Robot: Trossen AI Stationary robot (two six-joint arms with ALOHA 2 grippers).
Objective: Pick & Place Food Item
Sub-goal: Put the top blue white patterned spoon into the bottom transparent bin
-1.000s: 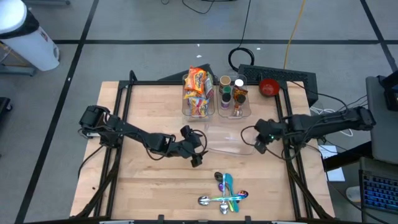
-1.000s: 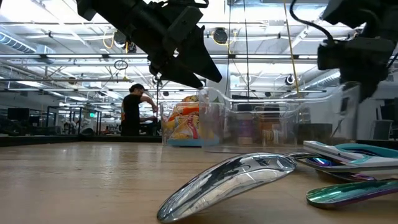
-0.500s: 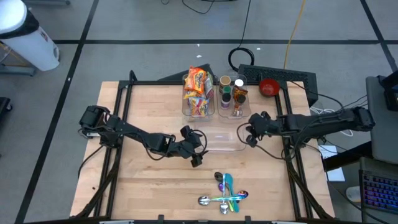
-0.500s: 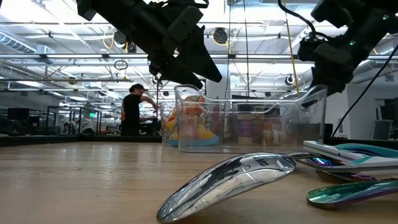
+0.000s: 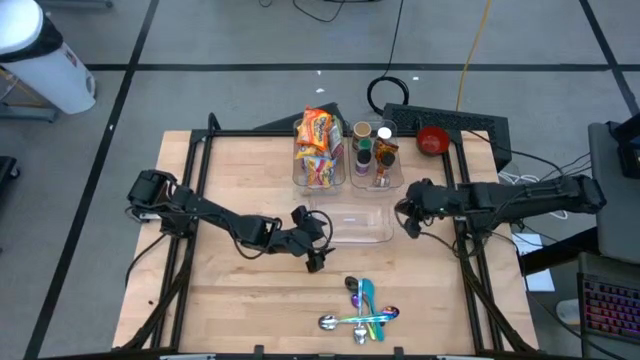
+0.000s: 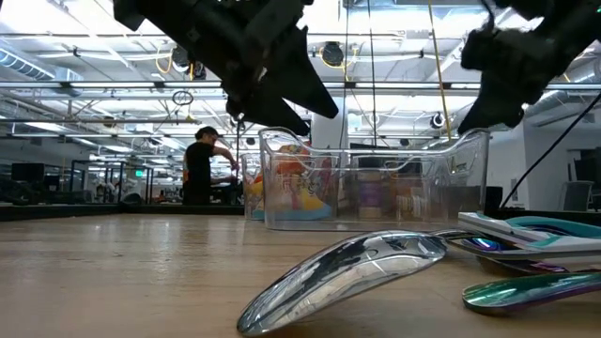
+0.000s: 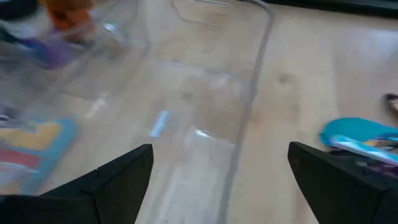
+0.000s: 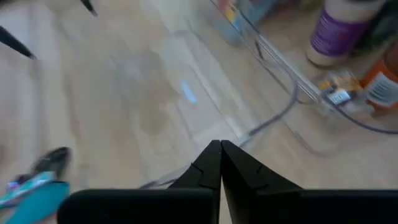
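An empty clear bin [image 5: 356, 222] stands flat on the middle of the table; it also shows in the low view [image 6: 376, 183]. Bright snack packets [image 5: 318, 148] stand in a clear bin at the far edge. My left gripper [image 5: 316, 250] hovers open just off the empty bin's near left corner, and the bin [image 7: 205, 93] lies ahead of its fingers. My right gripper [image 5: 404, 218] is shut and hangs just above the bin's right end [image 6: 477, 141]. My right gripper's shut fingertips [image 8: 219, 149] stand close over the empty bin's right end rim [image 8: 273, 121], slanting down from the table's right. I cannot tell whether they touch it.
A second clear bin with bottles [image 5: 372, 152] stands beside the snack bin. A red bowl [image 5: 432, 140] sits on the table's far edge, toward the right corner. Several shiny spoons [image 5: 362, 308] lie near the front edge, and they fill the low view's foreground [image 6: 347, 272].
My right gripper has swung toward the table's left, turned, and then risen a little. The empty bin, whose right end was raised, has slid left toward the table's middle and settled flat.
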